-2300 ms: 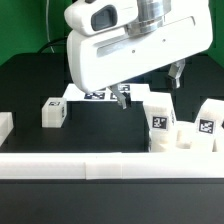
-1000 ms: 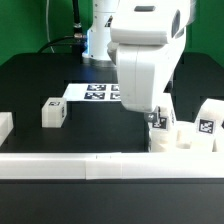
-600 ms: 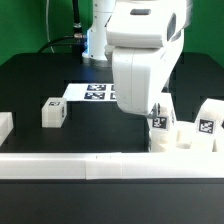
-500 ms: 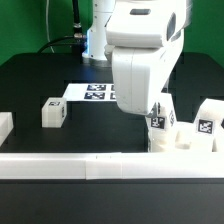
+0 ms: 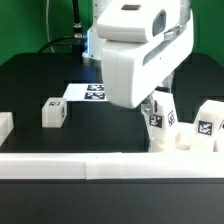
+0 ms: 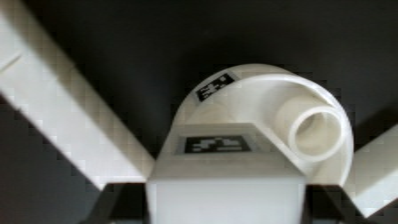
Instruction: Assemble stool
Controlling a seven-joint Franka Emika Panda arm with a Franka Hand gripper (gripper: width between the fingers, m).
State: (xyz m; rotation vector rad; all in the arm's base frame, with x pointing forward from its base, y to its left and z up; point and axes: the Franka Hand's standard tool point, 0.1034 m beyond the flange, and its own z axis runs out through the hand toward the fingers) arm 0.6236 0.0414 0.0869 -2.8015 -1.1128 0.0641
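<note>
A black table (image 5: 40, 75) filled the exterior view, with a green backdrop (image 5: 20, 25) behind it and a long white border rail (image 5: 60, 165) along its near edge. The stool lay in loose parts behind that rail.

At the exterior view's far left, a plain white block (image 5: 3, 125) sat just behind the rail, cut off by the frame. Next came the left leg (image 5: 54, 112), upright and alone, a little farther back from the rail, its tags on the top and right side. The marker board (image 5: 92, 92) lay flat well behind the rail, partly hidden by the arm (image 5: 135, 55).

The arm's white body leaned over the middle leg (image 5: 158, 120), which stood close behind the rail above a low white part (image 5: 180, 140) that touched the rail. The gripper (image 5: 157, 108) sat on this leg. In the wrist view the dark fingers (image 6: 118, 205) pressed its two sides, clenched on it. Just past the leg, a rounded white part (image 6: 267, 100) showed a round socket (image 6: 320, 131) – whether the two touched was unclear.

The right leg (image 5: 207, 124) stood at the exterior view's right, also close behind the rail.
</note>
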